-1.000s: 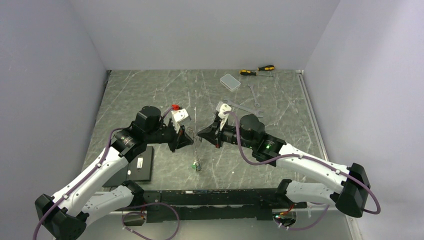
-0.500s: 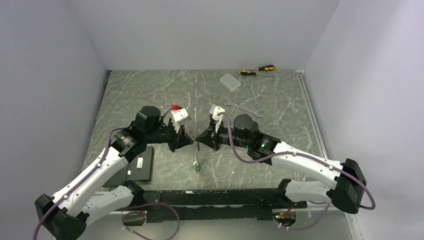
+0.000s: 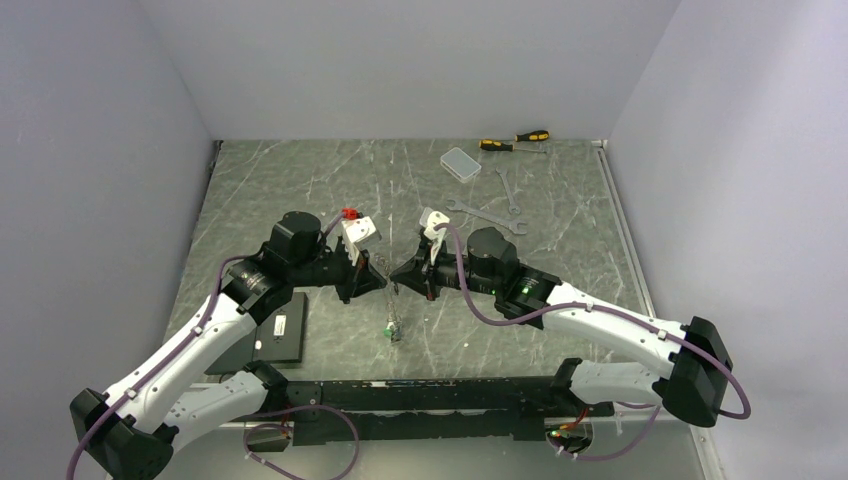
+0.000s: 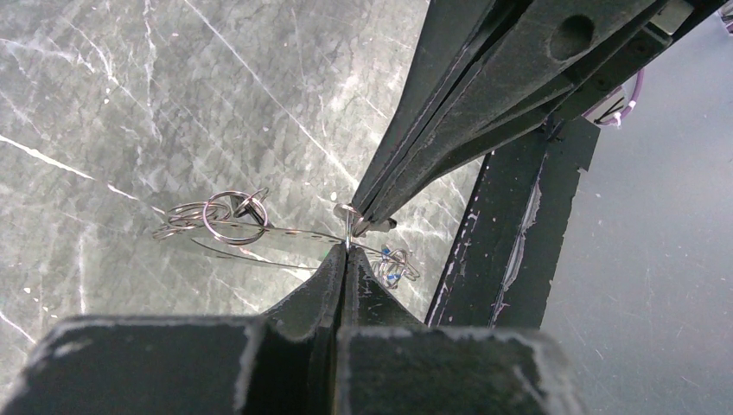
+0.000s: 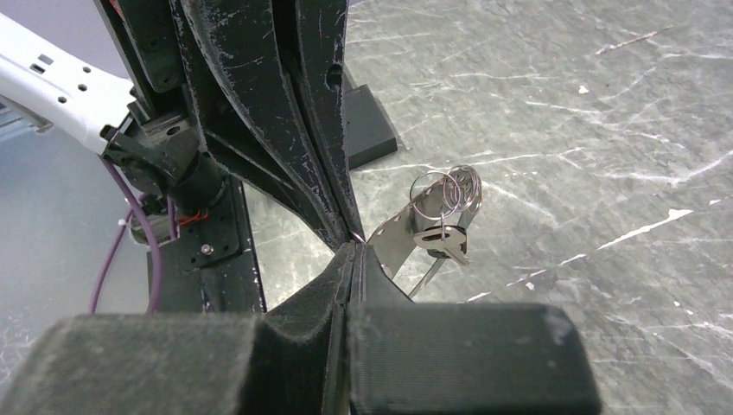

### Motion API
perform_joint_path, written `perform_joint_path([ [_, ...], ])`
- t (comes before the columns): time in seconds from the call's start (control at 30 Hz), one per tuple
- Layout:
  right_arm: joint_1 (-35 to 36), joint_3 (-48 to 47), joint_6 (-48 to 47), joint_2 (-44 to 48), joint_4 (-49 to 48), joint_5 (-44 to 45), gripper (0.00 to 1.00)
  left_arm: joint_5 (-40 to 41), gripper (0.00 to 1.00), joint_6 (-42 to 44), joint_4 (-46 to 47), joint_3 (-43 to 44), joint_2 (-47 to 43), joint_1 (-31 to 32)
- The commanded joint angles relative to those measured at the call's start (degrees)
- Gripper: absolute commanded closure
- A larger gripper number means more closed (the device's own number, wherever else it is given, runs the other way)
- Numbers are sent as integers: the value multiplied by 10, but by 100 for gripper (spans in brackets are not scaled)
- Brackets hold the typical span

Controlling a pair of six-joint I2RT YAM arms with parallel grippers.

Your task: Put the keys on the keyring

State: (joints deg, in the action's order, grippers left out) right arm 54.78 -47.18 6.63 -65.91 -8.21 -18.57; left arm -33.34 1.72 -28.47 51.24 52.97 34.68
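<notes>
My left gripper [image 3: 384, 283] and right gripper [image 3: 397, 284] meet tip to tip above the table's middle. In the left wrist view the left gripper [image 4: 346, 253] is shut on the thin silver keyring [image 4: 251, 256], seen edge-on, with a perforated band and small rings [image 4: 233, 216] on it. The right gripper [image 4: 361, 226] comes in from the upper right, shut on a small key with a loop [image 4: 349, 215]. In the right wrist view the right gripper [image 5: 351, 249] is shut, and a key [image 5: 441, 242] hangs from rings on the band. More keys [image 3: 393, 330] hang in the air below.
A black box [image 3: 281, 329] lies by the left arm. At the back right are a clear plastic box [image 3: 460, 163], two yellow-black screwdrivers [image 3: 515, 141] and silver wrenches [image 3: 487, 213]. The black base rail [image 3: 430, 395] runs along the near edge.
My right gripper has moved left until its tip meets the left gripper's tip. The left arm has held still, as have the keys hanging below the grippers.
</notes>
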Motion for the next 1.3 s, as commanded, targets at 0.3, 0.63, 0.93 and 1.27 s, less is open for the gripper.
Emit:
perform_joint_path([
  [0.3,-2,-27,1,1,-28,0,100,-25,100,-24,30,25,-12,-2],
  [0.63,-2,-23,0,5,-21,32,100,-27,100,-24,30,25,-15,-2],
  [0.93,-2,-21,2,1,-18,40,100,-27,100,-24,32,24,-17,-2],
  [1.27,-2,-11,8,9,-14,49,100,-23,100,-24,34,24,-24,-3],
])
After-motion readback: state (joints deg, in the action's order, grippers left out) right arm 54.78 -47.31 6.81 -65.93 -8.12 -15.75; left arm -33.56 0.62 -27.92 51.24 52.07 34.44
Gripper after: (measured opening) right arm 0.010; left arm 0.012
